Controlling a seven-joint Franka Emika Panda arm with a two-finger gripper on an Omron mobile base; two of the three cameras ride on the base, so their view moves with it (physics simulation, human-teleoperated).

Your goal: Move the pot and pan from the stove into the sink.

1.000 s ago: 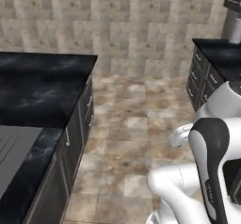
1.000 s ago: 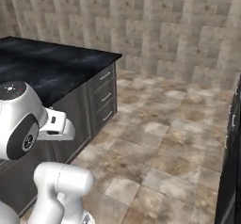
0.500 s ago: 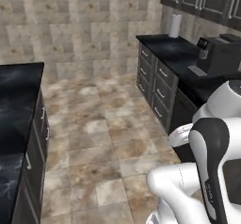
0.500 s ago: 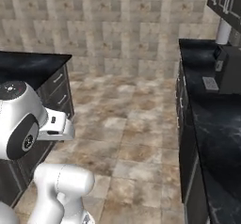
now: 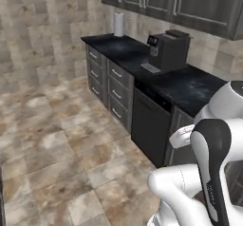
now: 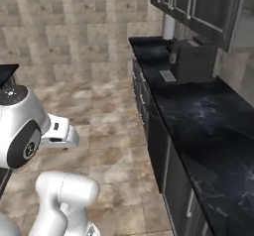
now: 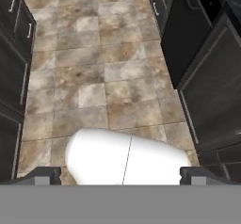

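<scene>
My gripper [image 7: 121, 175] hangs with jaws wide, nothing between them — under it I see tiled floor [image 7: 108, 77], with dark cabinets [image 7: 207, 91] either side.

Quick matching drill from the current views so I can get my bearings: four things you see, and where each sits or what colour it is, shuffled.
Things:
1. coffee machine
2. paper towel roll
3. floor
4. upper cabinets

Descriptions:
A. white, upright at the counter's far end
B. mottled brown and beige tiles
C. dark box on the black counter
D. dark doors on the wall above the counter

Pairs: 1-C, 2-A, 3-B, 4-D
</scene>
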